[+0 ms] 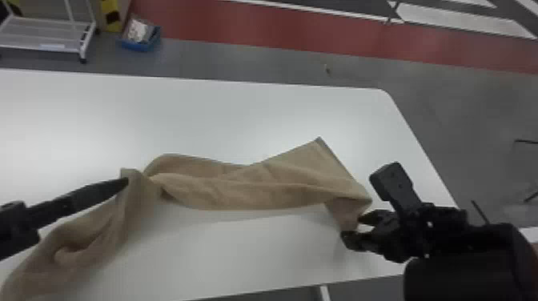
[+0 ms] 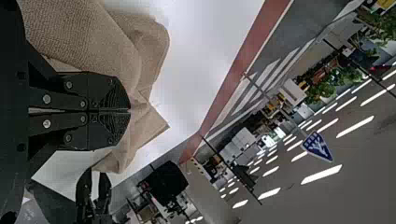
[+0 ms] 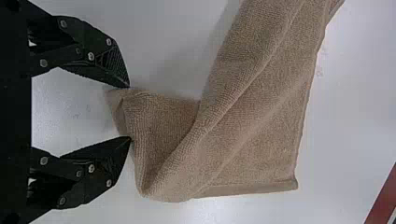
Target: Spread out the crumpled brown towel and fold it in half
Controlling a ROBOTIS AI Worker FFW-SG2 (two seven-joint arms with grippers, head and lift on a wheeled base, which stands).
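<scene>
Brown and rumpled, the towel [image 1: 260, 190] lies on the white table [image 1: 240, 112], running from the head view's lower left across the middle to right of centre. Its right part is flatter, with one square corner pointing toward the top of the frame and a lengthwise fold along it; its left part is bunched and twisted, trailing off to the lower left corner.

At the left of the frame, the left gripper [image 1: 127, 182] meets the towel where it bends into a raised ridge. Its two fingers are pressed together in the left wrist view, and they seem to pinch a bit of cloth, though the tips are partly hidden.

Lower right, the right gripper [image 1: 351, 227] stands well open at the towel's near right corner. The right wrist view shows its fingertips parted at the edge of a folded-under end, cloth lying between and just beyond them, not clamped.

Beyond the table, upper left, a cart [image 1: 44, 36] and a blue bin [image 1: 136, 45] stand on the grey floor [image 1: 224, 62].
</scene>
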